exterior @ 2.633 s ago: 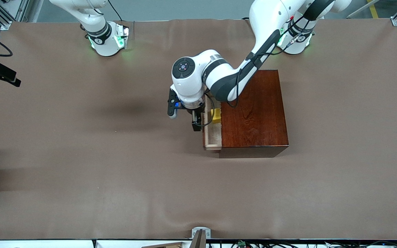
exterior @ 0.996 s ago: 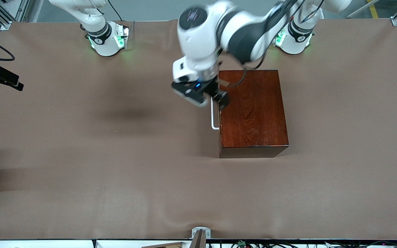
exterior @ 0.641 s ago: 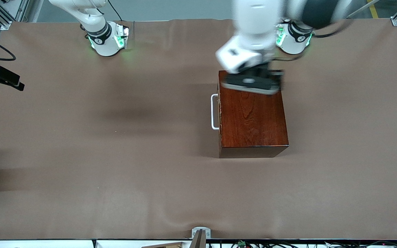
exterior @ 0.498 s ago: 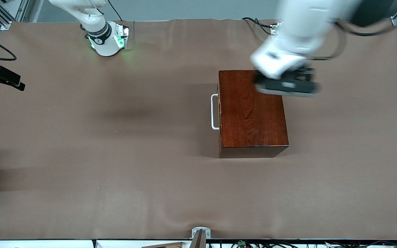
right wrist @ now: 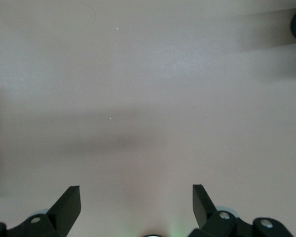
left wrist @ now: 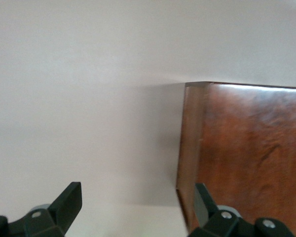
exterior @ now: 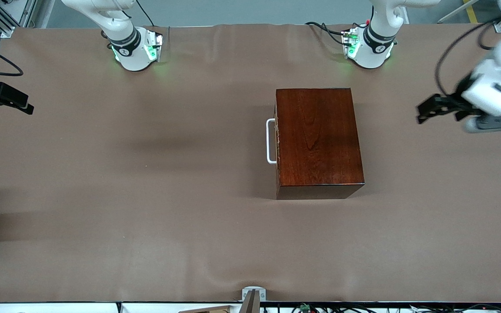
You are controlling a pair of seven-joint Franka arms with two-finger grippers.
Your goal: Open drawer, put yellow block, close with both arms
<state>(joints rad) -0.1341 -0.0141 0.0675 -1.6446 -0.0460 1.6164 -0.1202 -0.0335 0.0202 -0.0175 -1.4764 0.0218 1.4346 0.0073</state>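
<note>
Table: brown cloth, carries one object, the dark mahogany box, toward the left arm's end.

Step in hand, by judgement: the end of the task. The drawer sits flush in the box face that looks toward the right arm's end, no pale tray showing, only its white U handle sticking out. The yellow block is not visible in any view; presumably inside the shut drawer, but that can't be confirmed.

Left arm: base at the table edge farthest from the front camera, limb swung out over the table margin at its own end. Left gripper is up in the air over bare cloth, well apart from the box, fingers spread wide, nothing between them. The left wrist view shows both black fingertips apart, with a box corner past them.

Right arm waits. Right gripper is also wide and empty, over bare cloth; in the front view it only just shows at the frame edge.

Next move: likely none beyond parking the left arm. If a check is wanted, confirm the drawer front is fully seated.

Box look: glossy reddish wood, visible grain, sharp edges, squared to the table.
</note>
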